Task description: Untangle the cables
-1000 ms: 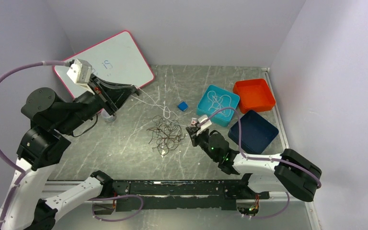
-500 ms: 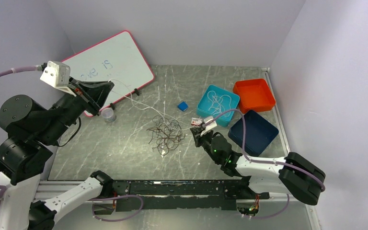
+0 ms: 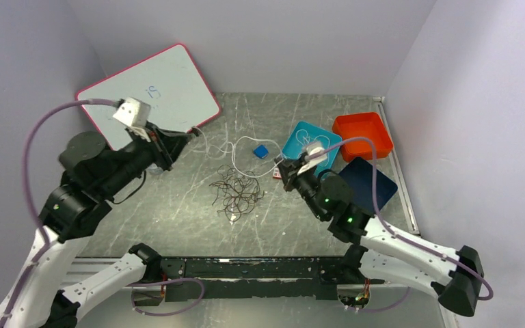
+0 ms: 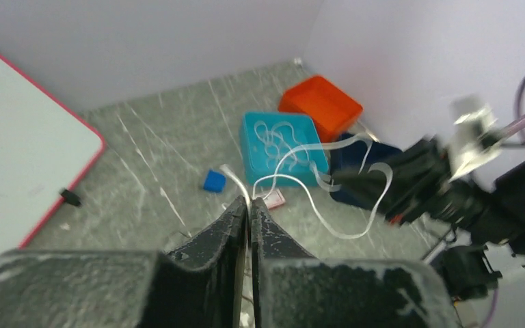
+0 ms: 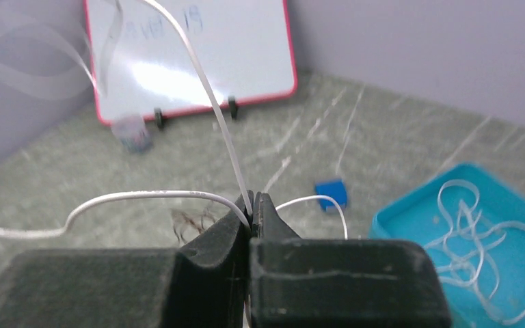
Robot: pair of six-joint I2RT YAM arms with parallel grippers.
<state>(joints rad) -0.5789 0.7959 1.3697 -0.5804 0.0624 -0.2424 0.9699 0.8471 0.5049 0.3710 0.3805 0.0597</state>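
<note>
Left pincer [image 3: 190, 134] and right pincer [image 3: 281, 169] each clamp the same white cable [image 3: 246, 141], strung left to right between them above the tabletop [image 3: 178, 212]; the dark tangle [image 3: 236, 191] lies on its near side, the teal tray [image 3: 299, 130] just right of the right pincer.

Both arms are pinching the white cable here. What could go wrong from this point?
1. The left gripper and right gripper pinch the thin white cable only at their fingertips; a pull could slip it free.
2. Its slack loop hangs close to the dark tangle and might snag on it.
3. The right gripper works beside the teal tray; the held cable could catch the white cables lying there.
</note>
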